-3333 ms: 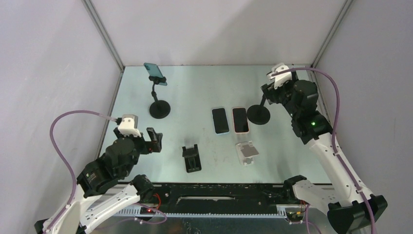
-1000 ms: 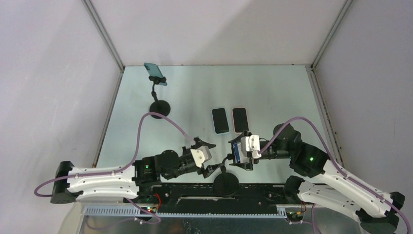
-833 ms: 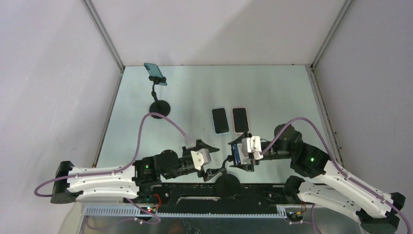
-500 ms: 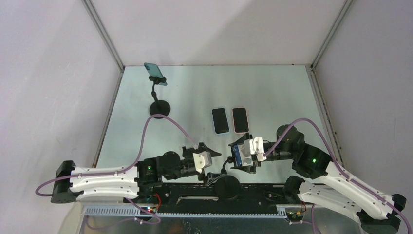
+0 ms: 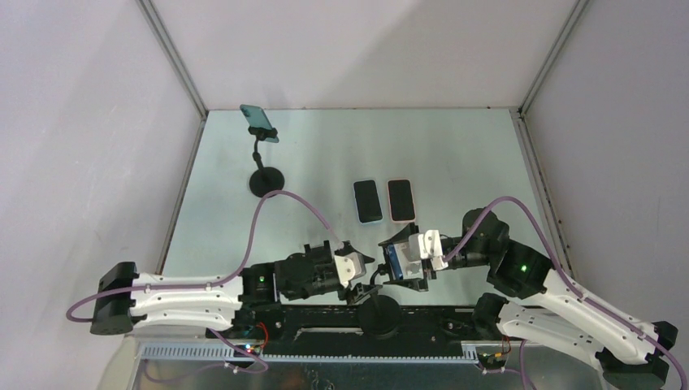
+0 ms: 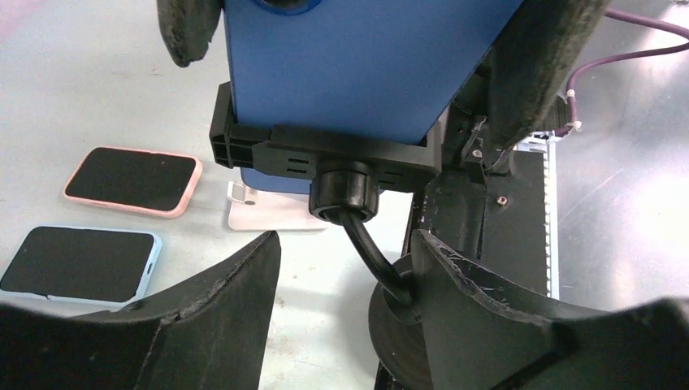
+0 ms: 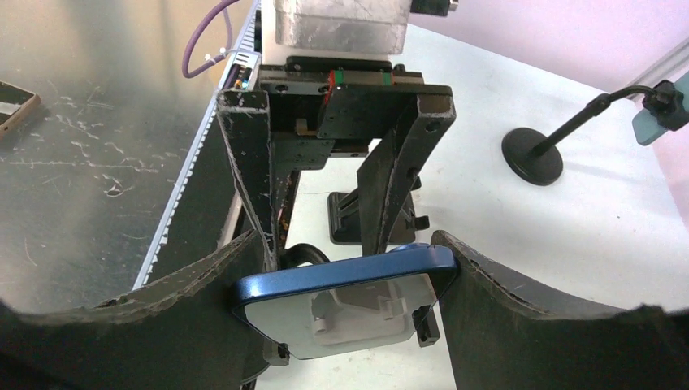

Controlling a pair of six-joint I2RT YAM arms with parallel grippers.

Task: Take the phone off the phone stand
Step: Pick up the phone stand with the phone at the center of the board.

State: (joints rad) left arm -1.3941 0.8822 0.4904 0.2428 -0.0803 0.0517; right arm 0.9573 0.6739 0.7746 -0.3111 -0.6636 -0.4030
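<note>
at the phone stand (image 6: 325,151), left gripper (image 6: 343,244) edged closer.

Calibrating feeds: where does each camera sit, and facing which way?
Top external: above, behind the robot, looking down at the table; both arms show.
Left wrist: on the left end effector, facing the blue phone in its stand; own fingers show.
Right wrist: on the right end effector, facing the left end effector; own fingers show.
Shared: the blue phone.

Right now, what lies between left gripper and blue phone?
The stand's black clamp and bent neck separate left gripper from blue phone, per the left wrist view.
</note>
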